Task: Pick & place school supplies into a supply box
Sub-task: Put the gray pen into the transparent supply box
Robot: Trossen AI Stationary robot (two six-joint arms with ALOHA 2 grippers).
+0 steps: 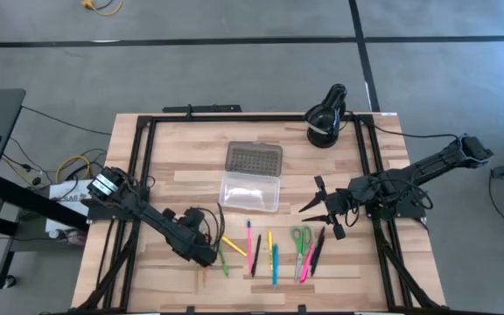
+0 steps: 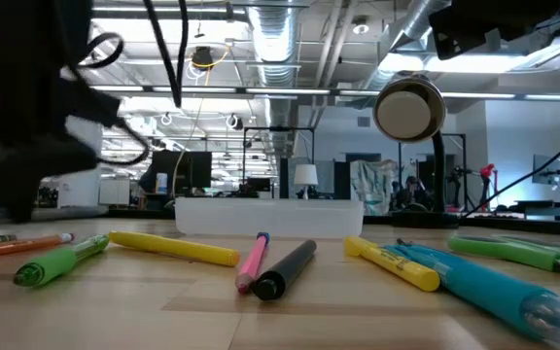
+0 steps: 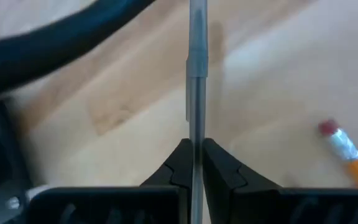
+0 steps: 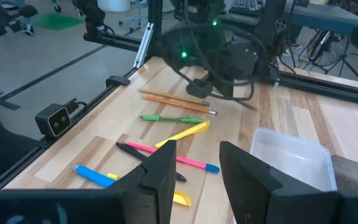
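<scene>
- The left gripper [image 3: 193, 163] is clamped on a thin grey pen [image 3: 197, 81] — a smooth, slim barrel whose long axis runs straight out between the fingers.
- The supply box [image 1: 250, 190] — clear plastic tray with a dotted grey lid [image 1: 254, 158] folded back — sits mid-table, toward the far edge from this gripper and to its right.
- The other school supplies [image 1: 274, 252] lie in a row near the table's [image 1: 182, 149] front edge.
- The right gripper [image 1: 320, 206], fingers apart and empty, hovers beside the box, nearer to it.

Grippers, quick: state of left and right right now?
Left gripper: shut on a thin grey pen.
Right gripper: open, holding nothing, above the table beside the supply box.
</scene>
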